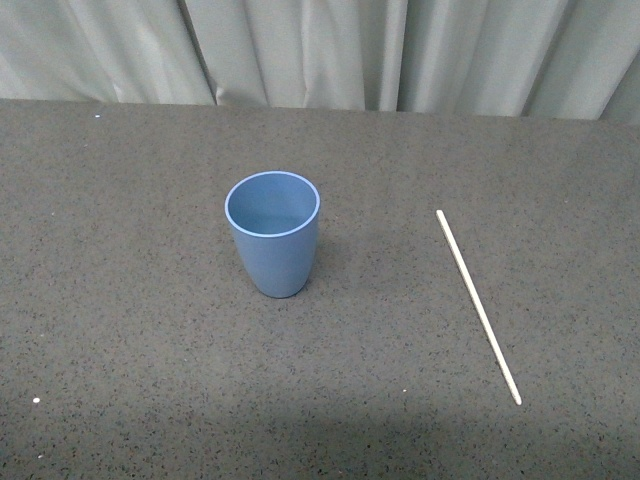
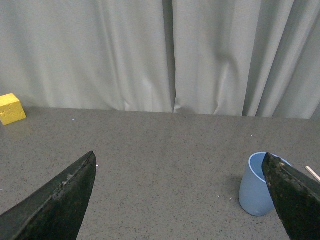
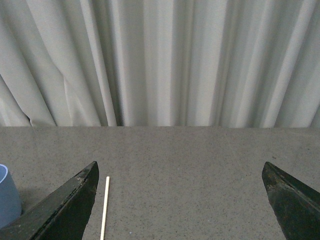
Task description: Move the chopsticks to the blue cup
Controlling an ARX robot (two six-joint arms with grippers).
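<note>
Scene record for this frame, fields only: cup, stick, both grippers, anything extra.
cup: blue cup, upright, nothing seen inside
stick: one chopstick, flat on the table, right of the cup, not touching it
left gripper: open, holding nothing
right gripper: open, holding nothing
extra: yellow block on the table, seen only in the left wrist view
backdrop: grey curtain
task state: stick not yet picked up
</note>
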